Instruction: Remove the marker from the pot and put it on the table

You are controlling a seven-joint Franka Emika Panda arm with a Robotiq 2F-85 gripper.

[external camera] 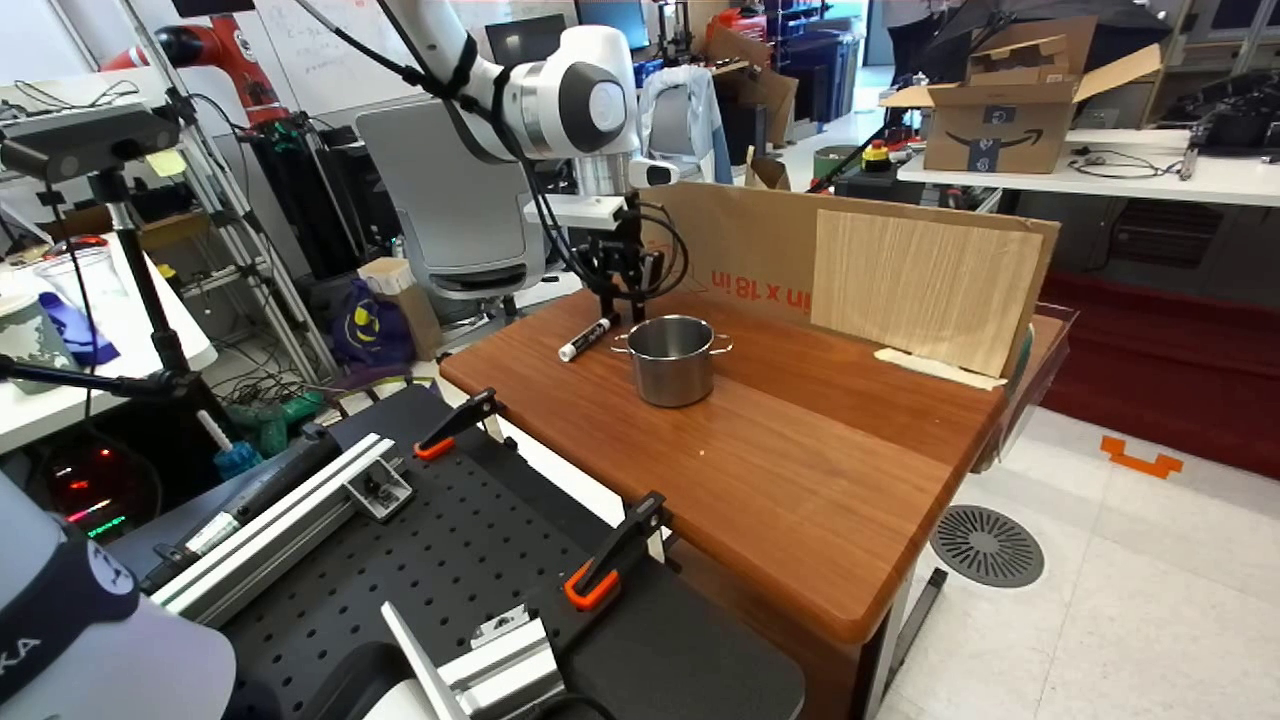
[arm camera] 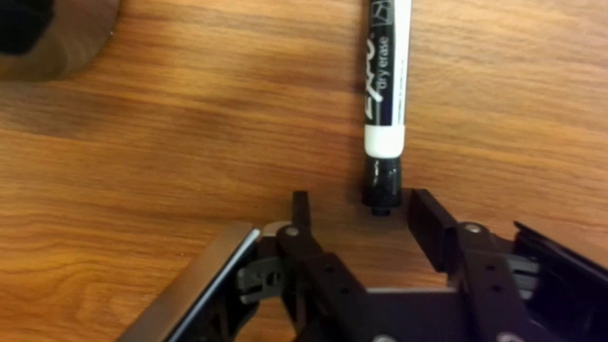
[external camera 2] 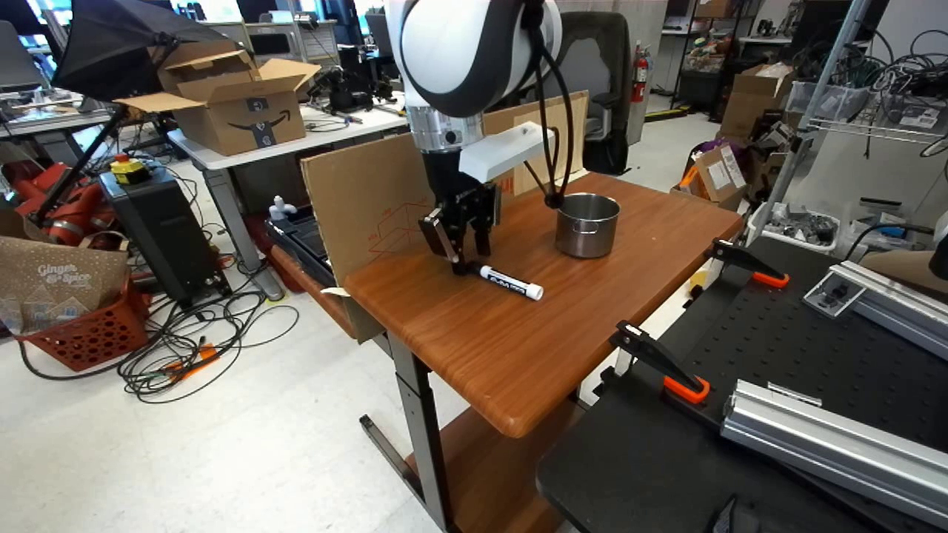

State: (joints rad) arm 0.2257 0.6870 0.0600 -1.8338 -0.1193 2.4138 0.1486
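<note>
Because the marker (external camera 2: pixel 511 282) lies on its side on the table (external camera 2: pixel 474 348), apart from the pot (external camera: pixel 675 380), the requirement is judged met in substance. The marker is found between the pot and the short edge of the table at the end away from the plywood piece (external camera: pixel 925 290); its black cap (arm camera: pixel 383 183) points toward the long edge lined by the cardboard panel (external camera 2: pixel 363 192), its white end toward the long edge facing the perforated bench (external camera: pixel 480 560). The pot stands upright between those two long edges; no marker shows at its mouth, though its floor is out of sight. The gripper (arm camera: pixel 359 202) sits low over the wood near the cap, its fingers (arm camera: pixel 430 228) released and spread, one to each side of it. One finger is just beside the cap, the other stands off with a visible gap; no grip is observed, but light contact on the nearer side cannot be ruled out. Outstanding, by this assessment, is only a straight lift of the gripper, since a sidelong brush could roll the marker toward an edge. Whether the fingers are to rise or to close next cannot be told.
</note>
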